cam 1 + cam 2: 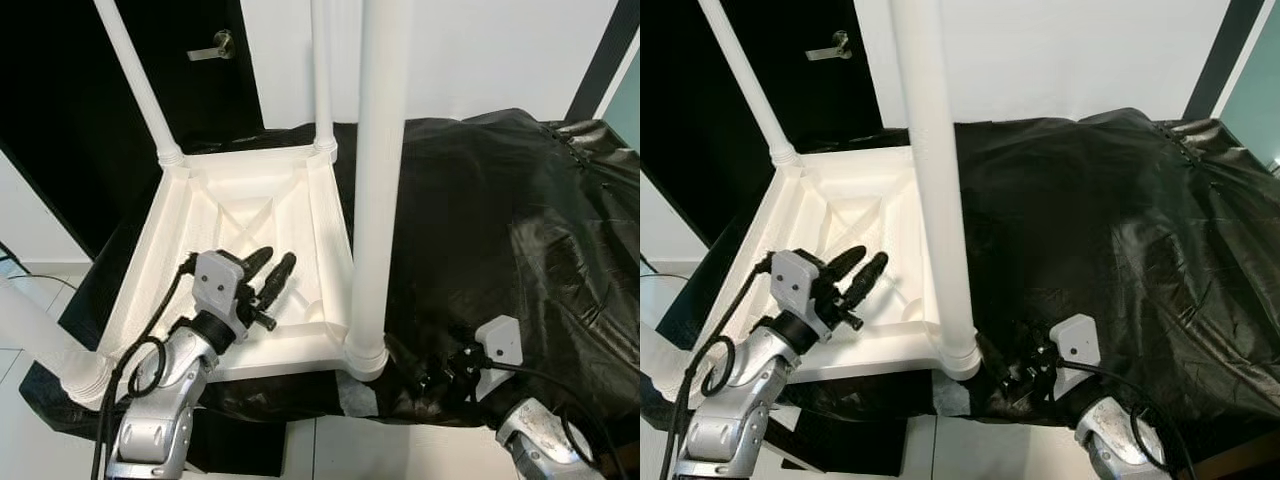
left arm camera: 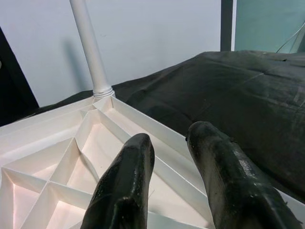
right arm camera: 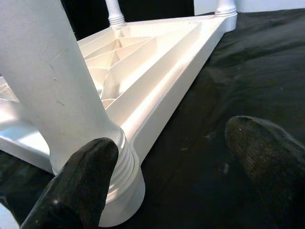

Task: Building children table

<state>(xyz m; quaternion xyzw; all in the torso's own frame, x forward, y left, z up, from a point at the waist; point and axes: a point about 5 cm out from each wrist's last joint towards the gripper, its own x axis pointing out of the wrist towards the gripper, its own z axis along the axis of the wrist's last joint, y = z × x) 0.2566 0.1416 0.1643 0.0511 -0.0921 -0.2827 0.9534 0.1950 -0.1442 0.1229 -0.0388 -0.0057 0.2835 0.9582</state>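
A white plastic children's table [image 1: 150,250] lies upside down on a black-covered surface, its ribbed underside facing up. Legs stand up from its corners: the near right leg [image 1: 380,180], the far right leg [image 1: 322,75], the far left leg [image 1: 140,85] and the near left leg [image 1: 40,340]. My left gripper [image 1: 277,257] hovers open over the ribbed underside [image 2: 71,162], holding nothing. Low at the front, my right gripper [image 3: 171,138] is open beside the near right leg's base [image 3: 119,181], one fingertip [image 3: 90,162] close against it.
The black plastic cover [image 1: 500,200] spreads wrinkled to the right. Behind the table are a dark door with a lever handle [image 1: 215,47] and a white wall [image 1: 480,50]. Pale floor [image 1: 30,290] with a cable lies at the left.
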